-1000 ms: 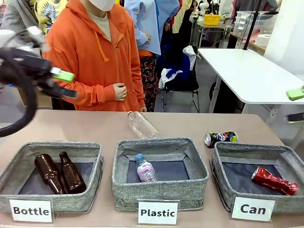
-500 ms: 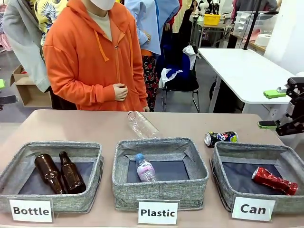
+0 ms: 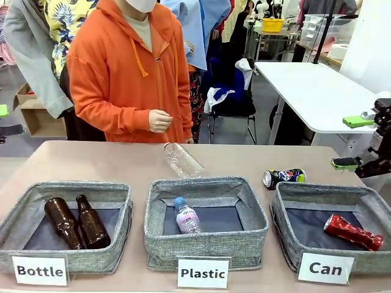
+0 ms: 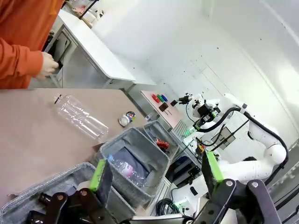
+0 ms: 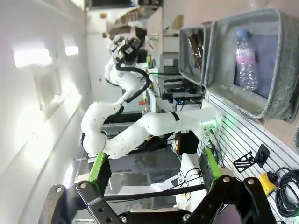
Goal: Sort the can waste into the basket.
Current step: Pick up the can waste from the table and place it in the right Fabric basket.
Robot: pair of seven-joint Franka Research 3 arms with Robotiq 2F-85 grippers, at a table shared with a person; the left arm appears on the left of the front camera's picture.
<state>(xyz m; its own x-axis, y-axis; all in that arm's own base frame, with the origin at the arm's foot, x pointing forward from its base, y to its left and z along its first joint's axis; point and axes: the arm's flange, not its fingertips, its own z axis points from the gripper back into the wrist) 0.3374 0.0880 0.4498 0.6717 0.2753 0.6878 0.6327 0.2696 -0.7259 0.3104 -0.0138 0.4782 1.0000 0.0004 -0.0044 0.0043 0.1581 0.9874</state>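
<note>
Right gripper (image 3: 352,141) jaws apart, empty; dark can (image 3: 284,177) behind Can basket (image 3: 282,235) could be knocked rolling if approached off-centre.

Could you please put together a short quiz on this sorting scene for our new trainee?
1. True or false: the dark can lies inside the Can basket.
2. What lies in the Plastic basket? A) a labelled bottle; B) a glass jar; C) a paper cup.
3. Fill in: the right pincer is ___ and holds nothing.

Key:
1. False: it lies on the table, behind that basket.
2. A.
3. Open.
</note>
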